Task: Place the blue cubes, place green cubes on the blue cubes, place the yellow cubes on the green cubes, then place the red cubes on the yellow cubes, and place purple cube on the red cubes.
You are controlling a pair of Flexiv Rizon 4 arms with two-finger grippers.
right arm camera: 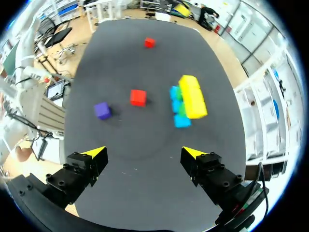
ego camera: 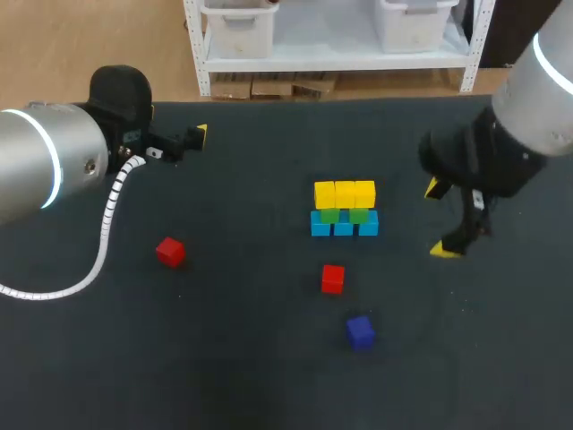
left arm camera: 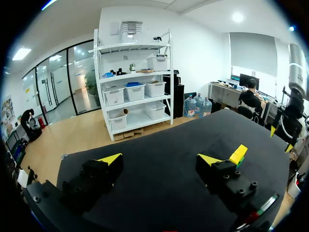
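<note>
My left gripper hangs open over the far left part of the dark worktop, its two yellow tips wide apart and nothing between them; it is well apart from every cube; in its wrist view one end of the yellow cubes peeks out just past one finger, with a sliver of green under it.

My right gripper is open too, empty, held above the worktop just to the right of the stack; in its wrist view the stack lies ahead of it and a little to one side.

The stack stands near the middle of the worktop; three blue cubes form the bottom row, side by side with small gaps between them; two green cubes show above them; the three yellow cubes lie in a row on top.

One red cube sits alone on the worktop, near the stack on my side of it; the second red cube is well apart, off to the left; the purple cube rests nearest to me, a little right of the first red cube; none of the three touches anything but the worktop.
</note>
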